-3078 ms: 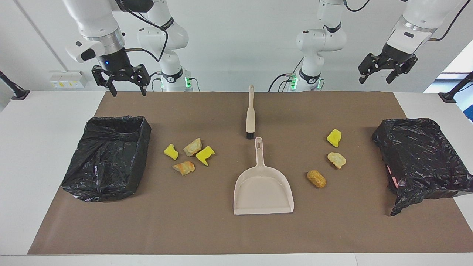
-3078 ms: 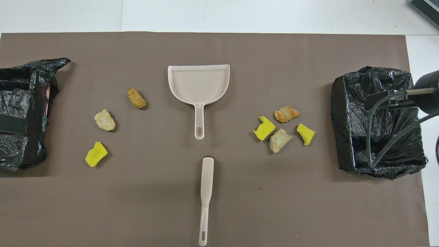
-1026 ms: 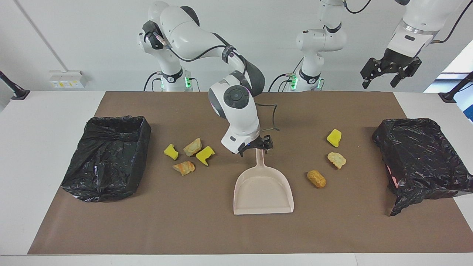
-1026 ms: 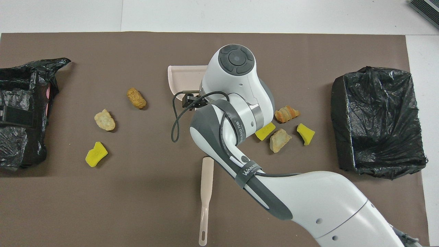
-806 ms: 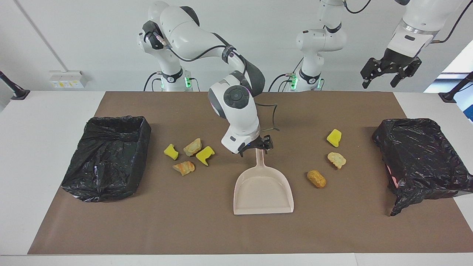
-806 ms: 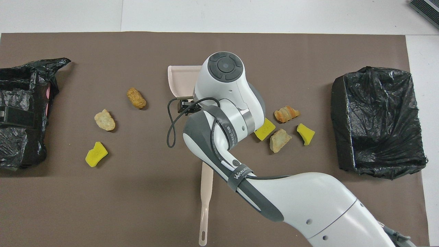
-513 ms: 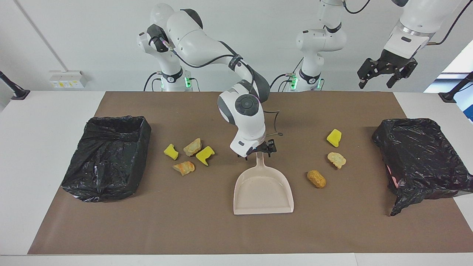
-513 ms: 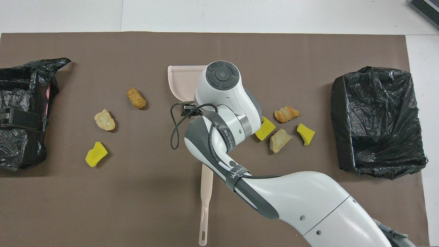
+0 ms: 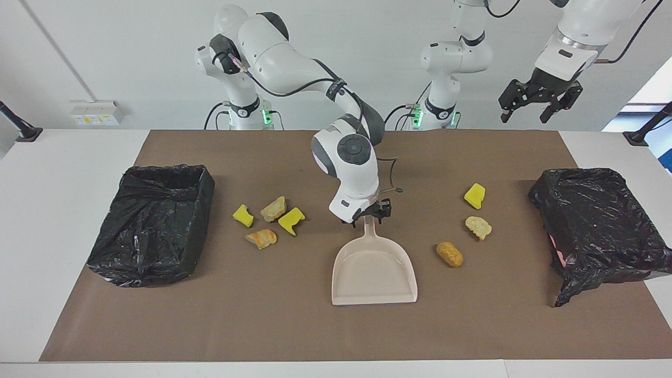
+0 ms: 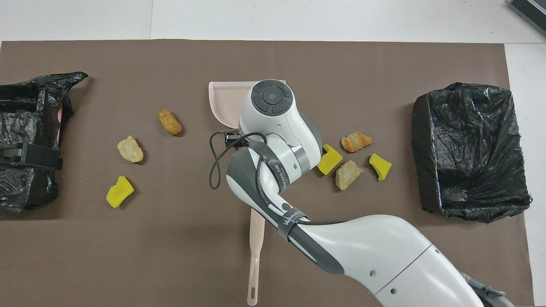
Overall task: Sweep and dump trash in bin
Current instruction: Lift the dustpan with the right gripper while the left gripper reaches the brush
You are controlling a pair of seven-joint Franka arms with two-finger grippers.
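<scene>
**Right hand at dustpan handle**

Facing: right hand (image 9: 370, 216) at the dustpan (image 9: 374, 273) handle, mid-frame; can't tell if it's gripping. Left hand (image 9: 524, 113) spread wide, top of frame. Trash (image 9: 291, 220) on the counter, two groups flanking the dustpan.

Overhead: trash (image 10: 329, 158) mid-frame, either side of the right arm's wrist.

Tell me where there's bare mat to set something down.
Bare mat runs along the edge farthest from the robots, past the dustpan mouth, between the two black bins. It is crowded where four scraps cluster, where three scraps lie, and at the dustpan handle, where the right claw sits.
</scene>
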